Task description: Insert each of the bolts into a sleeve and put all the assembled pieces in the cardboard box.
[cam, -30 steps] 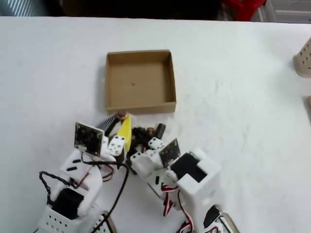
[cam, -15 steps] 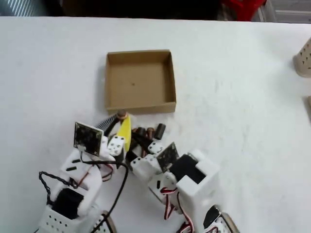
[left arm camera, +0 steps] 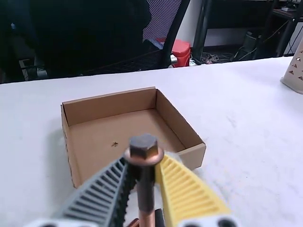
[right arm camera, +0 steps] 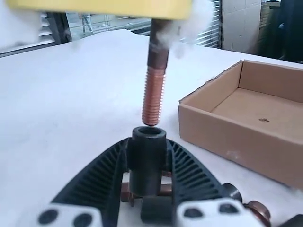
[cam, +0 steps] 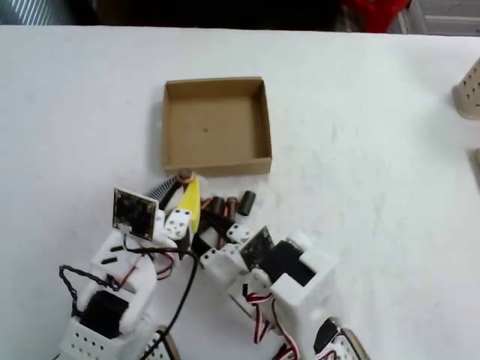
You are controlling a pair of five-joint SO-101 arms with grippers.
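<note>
Bolt [left arm camera: 145, 189] hangs thread-down, pinched under its hex head by your left tool [left arm camera: 143, 163]. Its tip is right at the mouth of the black sleeve [right arm camera: 147, 158], which your right tool [right arm camera: 147, 144] clamps upright, near the cardboard box [left arm camera: 109, 98]. If you push down off-centre, the threads will likely catch the rim. That could cock the sleeve or make the bolt slip in your grip and fall among the loose parts [cam: 229, 204] on the bench [cam: 375, 150].

1. Table [cam: 390, 172] bright, evenly lit from overhead; mild glare on the white top.
2. Shadows soft and short; box [cam: 268, 120] inner walls faintly shaded.
3. Room [left arm camera: 71, 38] behind dim; daylight at window [right arm camera: 94, 23].
</note>
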